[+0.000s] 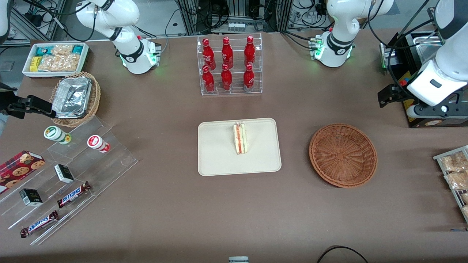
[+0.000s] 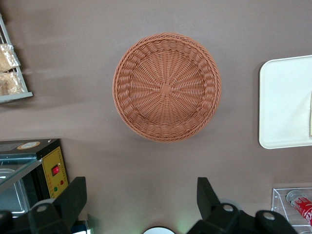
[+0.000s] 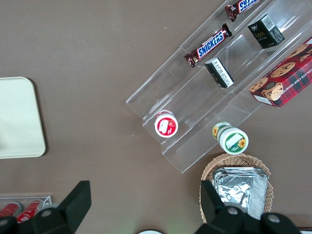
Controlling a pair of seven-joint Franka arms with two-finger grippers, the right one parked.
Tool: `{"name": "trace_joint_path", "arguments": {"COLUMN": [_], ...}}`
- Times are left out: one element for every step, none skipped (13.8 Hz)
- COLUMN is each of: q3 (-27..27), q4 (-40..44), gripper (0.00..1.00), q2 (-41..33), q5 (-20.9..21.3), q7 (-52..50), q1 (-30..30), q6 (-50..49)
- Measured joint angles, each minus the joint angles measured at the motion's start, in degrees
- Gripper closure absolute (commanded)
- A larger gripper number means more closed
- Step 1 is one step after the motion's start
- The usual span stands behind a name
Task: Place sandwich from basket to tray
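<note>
The brown table (image 1: 175,204) carries the basket (image 1: 343,155), directly below the raised, wide-open gripper (image 2: 141,195). The tray (image 1: 219,160) lies farther from the gripper toward the parked arm's end, with the clear bottle rack (image 1: 231,87) beside it, farther from the camera.

In the left wrist view the flat cream-beige rectangular tray (image 2: 285,105) is cut by the frame edge, so only one rounded end shows, and just a pale sliver of the triangular white-bread sandwich (image 2: 310,114) appears there. The black two-finger gripper (image 2: 141,195) of the left arm, held high toward the working arm's end of the table, shows spread fingers (image 2: 73,195) whose bases run out of frame. Seen from the front, the wire rack of snack packets (image 1: 455,175), at three o'clock from the round reddish-brown wicker basket (image 1: 343,155), is cropped.
</note>
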Motion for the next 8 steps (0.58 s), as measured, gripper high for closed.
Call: {"name": "trace_joint_path", "arguments": {"q3": [0.3, 0.6, 0.9, 1.3, 1.7, 2.0, 2.2, 2.2], "q4": [-0.5, -0.9, -1.5, -2.2, -2.7, -3.0, -3.1, -3.2], "gripper": [0.00, 0.00, 0.00, 0.00, 0.00, 0.00, 0.00, 0.00], "q2": [-0.8, -1.4, -2.0, -2.5, -2.8, -2.9, -2.9, -2.9], "q5": [0.0, 0.0, -0.2, -0.8, -1.5, -1.8, -1.9, -1.9], "q7": [0.0, 0.0, 0.0, 0.2, 0.6, 0.8, 0.8, 0.8], "q1": [0.0, 0.0, 0.0, 0.0, 0.0, -0.1, -0.1, -0.1], "q6": [0.0, 0.0, 0.0, 0.0, 0.0, 0.1, 0.1, 0.2]}}
